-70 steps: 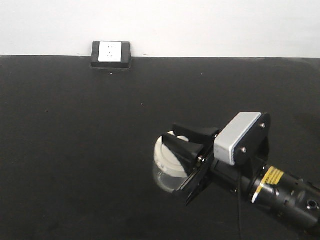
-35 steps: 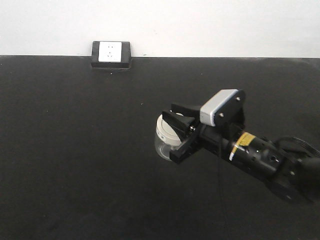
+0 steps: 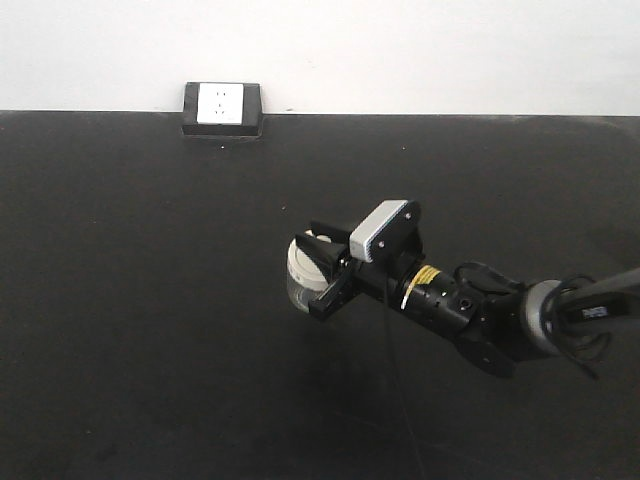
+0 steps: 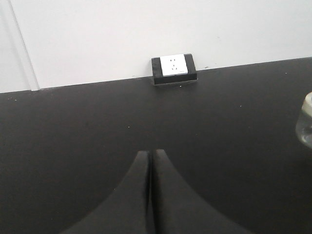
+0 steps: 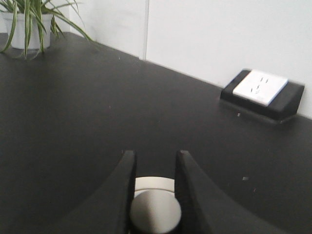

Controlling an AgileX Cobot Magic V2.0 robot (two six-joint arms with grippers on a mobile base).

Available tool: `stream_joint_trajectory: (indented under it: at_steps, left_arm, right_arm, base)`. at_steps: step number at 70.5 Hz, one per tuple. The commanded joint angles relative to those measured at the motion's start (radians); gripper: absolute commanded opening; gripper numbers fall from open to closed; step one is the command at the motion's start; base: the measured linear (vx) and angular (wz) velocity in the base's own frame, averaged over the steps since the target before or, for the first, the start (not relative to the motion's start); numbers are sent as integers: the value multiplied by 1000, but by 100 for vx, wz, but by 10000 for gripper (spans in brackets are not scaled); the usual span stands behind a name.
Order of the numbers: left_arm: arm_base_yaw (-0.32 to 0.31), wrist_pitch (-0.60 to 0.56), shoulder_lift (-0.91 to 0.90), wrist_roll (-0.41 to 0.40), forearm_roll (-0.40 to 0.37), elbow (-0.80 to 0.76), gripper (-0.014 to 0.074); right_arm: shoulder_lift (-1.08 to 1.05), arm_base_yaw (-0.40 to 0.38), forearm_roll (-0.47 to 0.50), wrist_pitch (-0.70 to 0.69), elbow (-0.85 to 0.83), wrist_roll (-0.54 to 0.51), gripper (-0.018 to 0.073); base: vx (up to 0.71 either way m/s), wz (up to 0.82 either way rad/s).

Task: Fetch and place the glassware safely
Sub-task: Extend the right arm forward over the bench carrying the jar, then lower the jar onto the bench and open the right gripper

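- Right gripper (image 3: 318, 272) reaches in from the right, low over the black table (image 3: 140, 300); its two black fingers (image 5: 122, 190) straddle the knob of the glass jar (image 3: 299, 275) and press on it, clamped on the lid
- Jar near the table's middle, upright; cream-white lid on top, clear glass below; whether its base touches the table or hangs just above, cannot tell
- Left gripper (image 4: 150, 195) in its own wrist view only; fingers pressed together, nothing between them; jar's edge visible at that view's far right
- Power socket (image 3: 222, 107) in black housing at the table's far edge against the white wall
- Potted plant (image 5: 29, 22) at far left corner, right wrist view
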Motion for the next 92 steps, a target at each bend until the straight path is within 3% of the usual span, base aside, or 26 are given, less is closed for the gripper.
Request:
stream_joint_trajectory:
  at_steps: [1,32,44,53,77,81,92]
  left_arm:
    - [-5,-67,12,0,-7,-22,-7]
    - [-5,-67,12,0,-7,-22,-7]
    - [-5,-67,12,0,-7,-22,-7]
    - [-5,-67,12,0,-7,-22,-7]
    - [-5,-67,12,0,-7,-22,-7]
    - [-5,-67,12,0,-7,-22,-7]
    - [-5,-67,12,0,-7,-22,-7]
  right_arm:
    - [-10,-4,28,-168,-39,-8,-1]
    - [53,-4,81,-183,-40,-19,4]
    - [53,-4,70,-168,-40,-12,62]
    - [53,-4,68,-164,-40,-6,183]
    - [51,-1,76,-165,-39,-6,689]
    - [51,-1,76,-165,-39,-6,732]
    - [47,-1,76,-165,-39,-6,720]
  base:
    - [0,0]
    - [0,0]
    - [0,0]
    - [0,0]
    - [0,0]
    - [0,0]
    - [0,0]
